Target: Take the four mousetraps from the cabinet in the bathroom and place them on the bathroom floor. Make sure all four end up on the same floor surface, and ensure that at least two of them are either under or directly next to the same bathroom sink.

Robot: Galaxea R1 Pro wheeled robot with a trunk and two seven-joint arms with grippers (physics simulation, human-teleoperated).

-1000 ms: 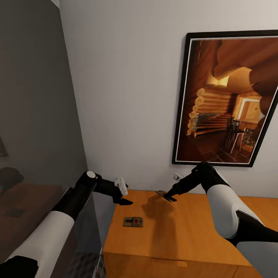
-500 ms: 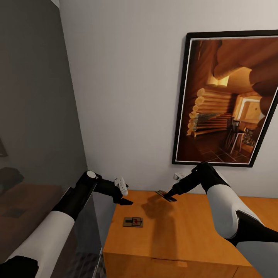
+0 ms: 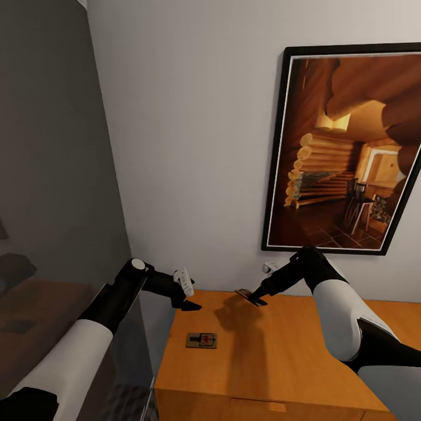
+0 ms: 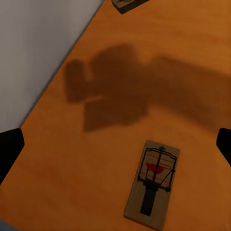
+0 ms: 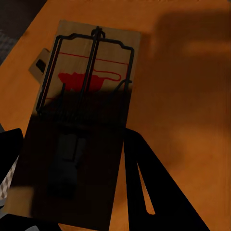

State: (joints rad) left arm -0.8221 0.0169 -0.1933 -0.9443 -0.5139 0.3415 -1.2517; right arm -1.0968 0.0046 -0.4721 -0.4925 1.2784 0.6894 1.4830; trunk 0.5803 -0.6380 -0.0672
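Observation:
One mousetrap [image 3: 202, 340] [image 4: 151, 185] lies flat on the orange-brown cabinet [image 3: 280, 362] top, near its left front part. My left gripper [image 3: 188, 305] [image 4: 115, 144] hovers open over the cabinet's left back corner, above and behind that trap, with its fingertips [image 4: 9, 149] spread wide. My right gripper [image 3: 252, 299] [image 5: 79, 168] is shut on a second mousetrap [image 3: 244, 293] [image 5: 82, 110], held just above the cabinet top near the wall. In the left wrist view, the held mousetrap's [image 4: 127, 4] corner shows at the picture's edge.
A large framed picture [image 3: 345, 146] of a log cabin hangs on the white wall behind the cabinet. A dark grey glossy panel [image 3: 52, 175] stands to the left of the cabinet. A small white piece by my right wrist is part of my right gripper.
The head view has shifted slightly. Both arms and both mousetraps keep their places.

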